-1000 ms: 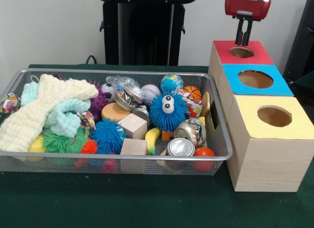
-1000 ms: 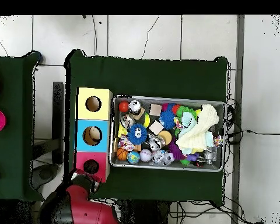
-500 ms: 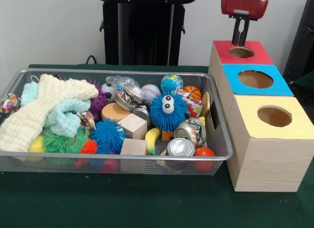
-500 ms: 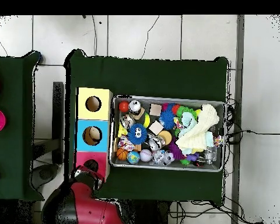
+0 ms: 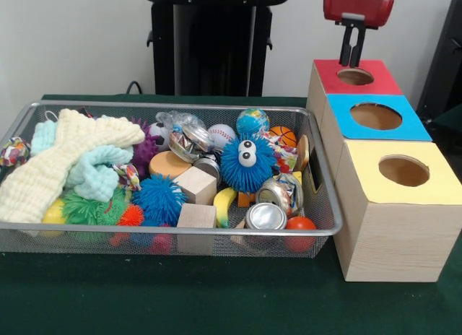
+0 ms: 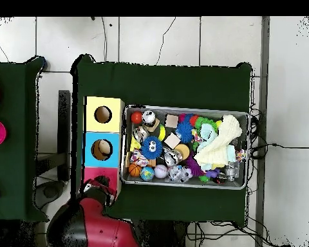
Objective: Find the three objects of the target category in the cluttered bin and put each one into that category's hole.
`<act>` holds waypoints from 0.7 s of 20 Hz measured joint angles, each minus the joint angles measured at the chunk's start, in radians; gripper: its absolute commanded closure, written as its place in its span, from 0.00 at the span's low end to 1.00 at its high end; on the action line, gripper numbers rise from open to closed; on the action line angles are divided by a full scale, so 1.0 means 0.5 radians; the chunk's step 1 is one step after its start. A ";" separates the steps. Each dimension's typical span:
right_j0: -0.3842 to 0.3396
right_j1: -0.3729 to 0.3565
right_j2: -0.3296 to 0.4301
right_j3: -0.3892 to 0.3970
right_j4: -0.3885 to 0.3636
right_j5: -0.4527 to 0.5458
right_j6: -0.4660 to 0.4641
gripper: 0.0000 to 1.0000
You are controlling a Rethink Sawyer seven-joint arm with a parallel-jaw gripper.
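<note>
Gripper [image 5: 351, 59] hangs above the far rim of the hole [image 5: 355, 76], its fingers close together and holding nothing that shows. From the hole, the bin [image 5: 317, 172] lies nearer the camera and off to the picture's left, so a search means travelling that way. A blue spiky creature toy with googly eyes shows among the clutter.

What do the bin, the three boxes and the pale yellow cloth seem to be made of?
The bin: silver wire mesh with a smooth metal rim; you see through its walls. The boxes: pale wood, by the grain lines on the sides, with matt red, blue and yellow tops, perhaps paint or paper. The cloth: soft knitted or waffle-woven fabric, by its ribbed, bumpy surface.
</note>
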 measured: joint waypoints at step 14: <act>-0.255 -0.073 -0.054 -0.281 -0.068 0.492 0.000 1.00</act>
